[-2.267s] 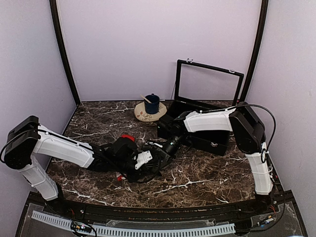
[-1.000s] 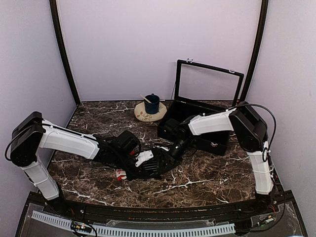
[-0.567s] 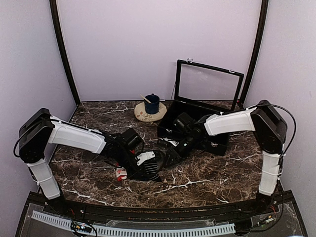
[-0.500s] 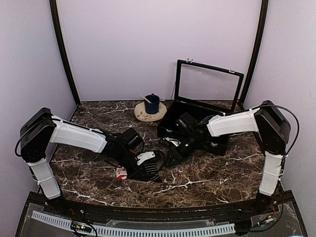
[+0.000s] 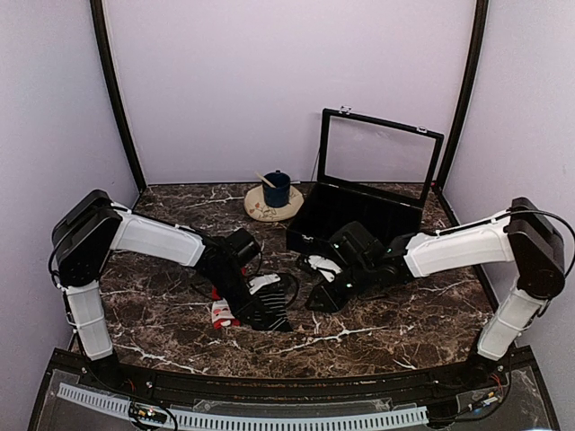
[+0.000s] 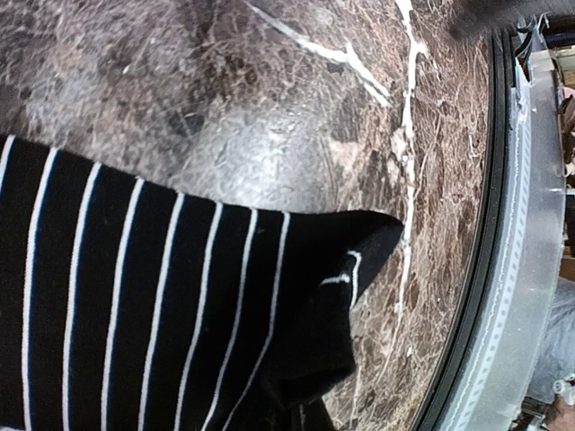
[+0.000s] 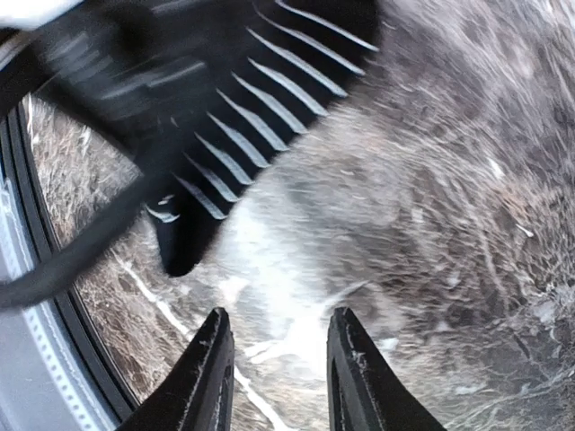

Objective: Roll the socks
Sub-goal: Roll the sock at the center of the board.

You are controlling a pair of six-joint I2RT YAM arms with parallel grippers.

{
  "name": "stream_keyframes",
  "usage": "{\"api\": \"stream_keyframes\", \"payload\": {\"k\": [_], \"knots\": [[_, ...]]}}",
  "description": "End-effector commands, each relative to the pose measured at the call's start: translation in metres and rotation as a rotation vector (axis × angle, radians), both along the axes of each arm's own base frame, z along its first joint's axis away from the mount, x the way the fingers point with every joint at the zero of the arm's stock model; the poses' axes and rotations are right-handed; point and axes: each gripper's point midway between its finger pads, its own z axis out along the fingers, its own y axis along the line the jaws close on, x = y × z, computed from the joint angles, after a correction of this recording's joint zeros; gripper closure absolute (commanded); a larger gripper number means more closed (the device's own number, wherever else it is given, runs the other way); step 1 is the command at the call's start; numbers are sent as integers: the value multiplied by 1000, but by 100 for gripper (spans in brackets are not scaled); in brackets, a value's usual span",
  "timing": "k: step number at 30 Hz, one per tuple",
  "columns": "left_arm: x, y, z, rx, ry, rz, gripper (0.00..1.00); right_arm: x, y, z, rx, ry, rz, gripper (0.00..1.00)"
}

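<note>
Where striped sock ends, bare marble, right fingers parted

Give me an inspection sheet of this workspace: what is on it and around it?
Surface: dark marble table, white veins, nothing spilled seen.
Job's things: black striped sock spread out, not rolled; red sock beside it, partly hidden by the left arm.
Clutter: blue mug on a patterned mat and a black case with its lid open, all at the back.
Grippers: left tool low over the striped sock, fingers hidden; right tool open, empty, near the sock.
Cables: black cable looped beside the socks.
Surroundings: lilac walls, black corner posts.
</note>
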Motion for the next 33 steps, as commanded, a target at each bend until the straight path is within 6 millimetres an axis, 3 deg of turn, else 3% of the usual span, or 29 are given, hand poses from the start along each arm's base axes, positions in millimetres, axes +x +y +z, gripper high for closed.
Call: {"api": "stream_keyframes", "payload": {"k": [1,11,16,23,33], "knots": [[-3,5,4,-6,101,7,100,-4,12,19,25,-214,11,66],[-8,2,1,-31,232,12,100,-42,31,34,7,-432,124,63],[-12,2,-2,-27,267,6,100,-63,53,23,-41,-495,233,63],[-9,3,-6,-23,287,10,100,-67,75,10,-90,-572,319,54],[-8,1,-8,-35,320,12,100,-57,83,-11,-184,-658,410,54]]}}
